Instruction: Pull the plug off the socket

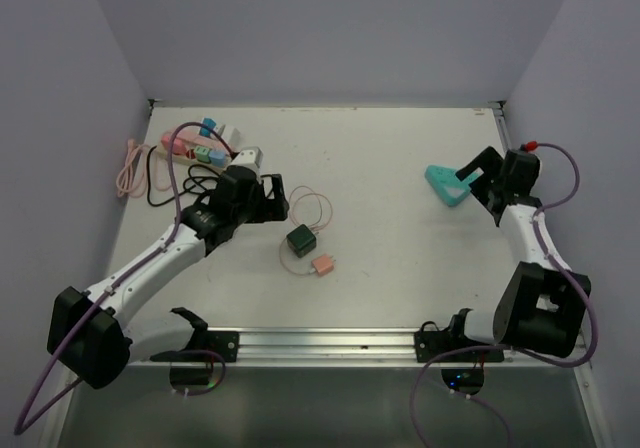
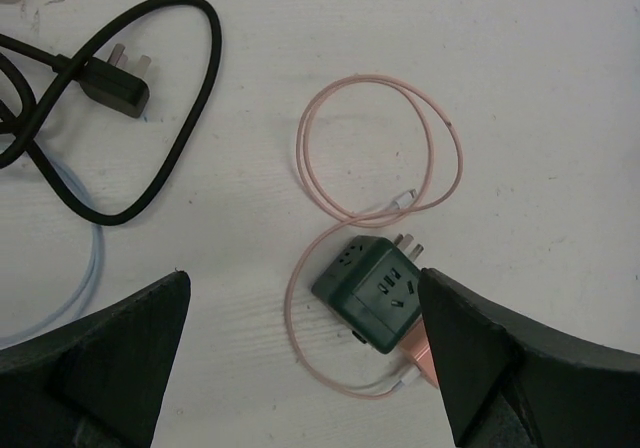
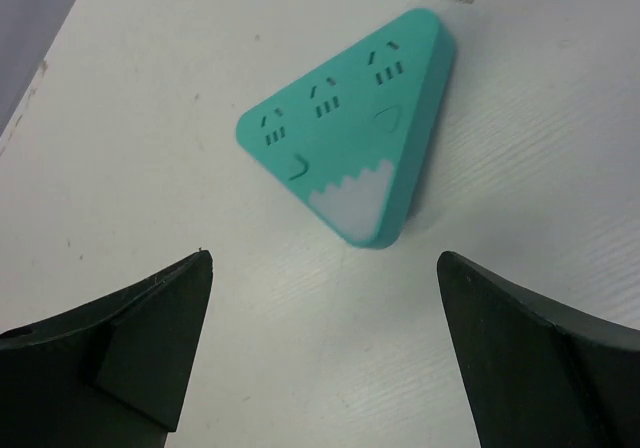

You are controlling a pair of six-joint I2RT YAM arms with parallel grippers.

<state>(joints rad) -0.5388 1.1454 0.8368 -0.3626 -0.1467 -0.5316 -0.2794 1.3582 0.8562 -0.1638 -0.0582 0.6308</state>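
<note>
A dark green cube socket [image 1: 301, 239] lies mid-table, and it also shows in the left wrist view [image 2: 375, 290] with its metal prongs pointing away. A small pink plug [image 1: 322, 265] sits against its near right side. In the left wrist view the pink plug [image 2: 418, 353] is half hidden by my finger. A thin pink cable [image 2: 380, 148] loops round both. My left gripper [image 1: 270, 200] [image 2: 301, 273] is open and hovers to the left of and behind the cube, empty. My right gripper [image 1: 480, 180] [image 3: 323, 258] is open and empty just beside a teal triangular socket [image 1: 443, 183] [image 3: 345, 138].
A white power strip [image 1: 200, 146] with blue and pink plugs lies at the back left. A black cable [image 1: 180, 183] with its plug [image 2: 112, 86] and a coiled pink cable [image 1: 130, 168] lie near it. A pale blue cable [image 2: 90, 268] runs beside the black one. Purple walls enclose the table.
</note>
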